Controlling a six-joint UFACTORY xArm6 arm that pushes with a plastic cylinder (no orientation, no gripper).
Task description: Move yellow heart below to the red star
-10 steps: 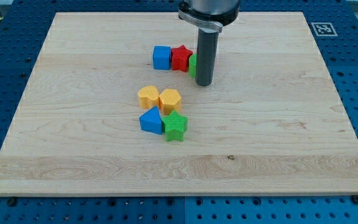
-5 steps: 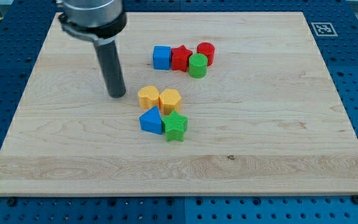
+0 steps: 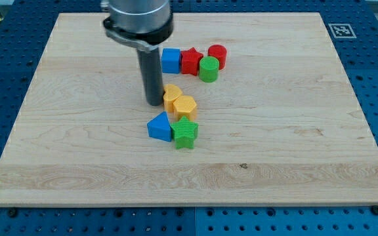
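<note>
Arm: a straight dark rod hangs from a grey collar at the view's top, left of centre; there is no pincer on this arm, so no open or closed state exists to tell.
My tip (image 3: 153, 103): on the pale wooden table (image 3: 294, 144), just at the view's left of the yellow heart-shaped block (image 3: 170, 96), touching it or very nearly so; the rod hides that block's left edge.
Yellow heart-shaped block: near the table's middle, below and a little left of the red star-shaped block (image 3: 190, 61), with a strip of bare wood between the two.
Yellow hexagon-like block (image 3: 186, 107): touching the yellow heart on its lower right side.
Blue block with a peaked top (image 3: 159, 126): below my tip and below the yellow pair, its right side against the green star-shaped block (image 3: 184, 133).
Green star-shaped block: directly under the yellow hexagon-like block, close to it; whether they touch cannot be told.
Blue cube (image 3: 170, 60): at the view's top, touching the red star's left side, just right of the rod.
Red star-shaped block: between the blue cube and the green cylinder (image 3: 209, 68).
Green cylinder: at the red star's right, slightly lower, in front of the red cylinder (image 3: 217, 54).
Red cylinder: rightmost and highest of the upper row.
Surroundings: blue perforated base (image 3: 5, 78) around the table; a black-and-white marker tag (image 3: 341, 30) at the table's upper right corner.
</note>
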